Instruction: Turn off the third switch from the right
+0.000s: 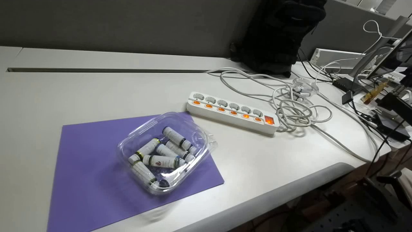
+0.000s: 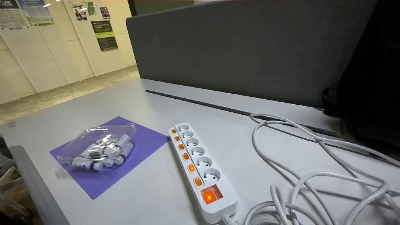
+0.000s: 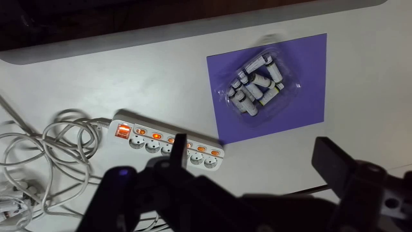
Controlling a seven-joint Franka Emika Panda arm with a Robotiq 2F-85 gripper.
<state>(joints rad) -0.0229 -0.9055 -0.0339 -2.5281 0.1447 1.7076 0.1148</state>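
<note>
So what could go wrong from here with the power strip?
Miscounting: in an exterior view, the lit small switch is third from the right only if the big switch counts.
The spread fingers might bump a closely set neighbouring switch.
The power strip rests on the table and might slide when pushed.

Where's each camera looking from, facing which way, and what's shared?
In an exterior view: above the white desk, facing down, dark grey partition beyond; no robot discernible.
In an exterior view: beyond the corded end of the long white plastic power strip, facing along it; no robot discernible.
Wrist view: above the desk, facing down; open black tool at bottom.
Both exterior views share the strip and purple rectangular sheet.
</note>
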